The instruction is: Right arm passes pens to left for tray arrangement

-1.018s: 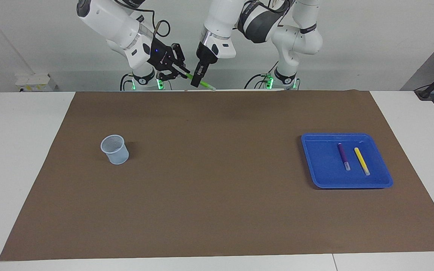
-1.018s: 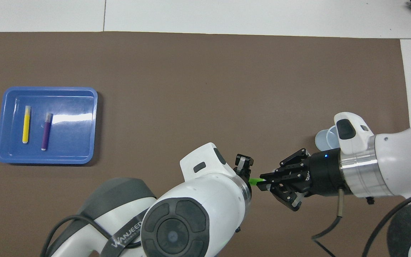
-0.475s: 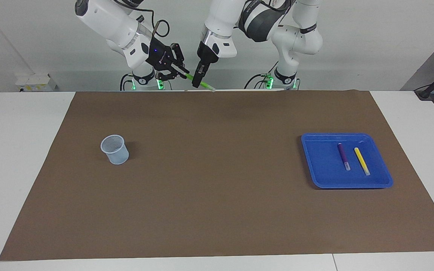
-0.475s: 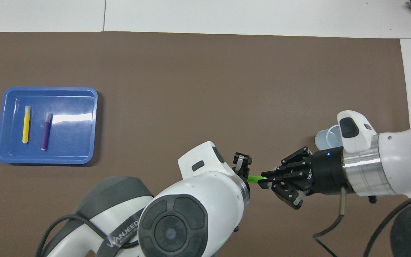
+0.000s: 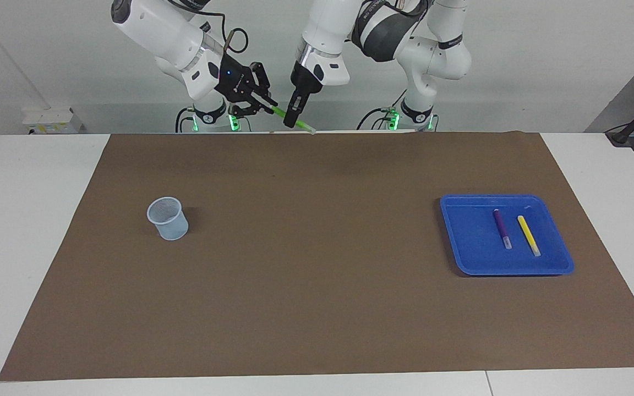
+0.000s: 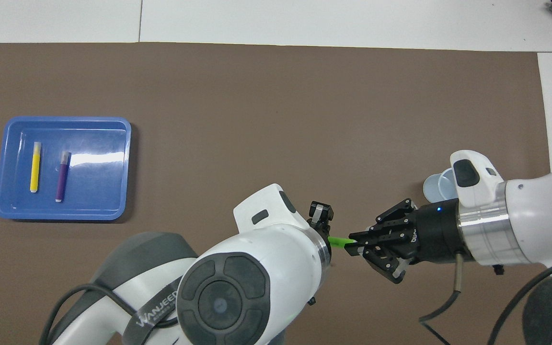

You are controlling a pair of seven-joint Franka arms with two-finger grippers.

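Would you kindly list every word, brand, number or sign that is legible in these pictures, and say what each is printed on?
"WANJEED" or similar, last letters uncertain: white lettering on the dark grey band around the left arm near the wrist.
White lettering on the right end effector body: too small to read.
Dark band on the left arm's upper link: lettering blurred, unreadable.
Blue tray, pens and cup: no text visible.

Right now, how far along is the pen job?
Done: the yellow pen and purple pen lie in the blue tray. In hand: the green pen is up in the air between the right gripper and left gripper. Left: releasing it and traying it.
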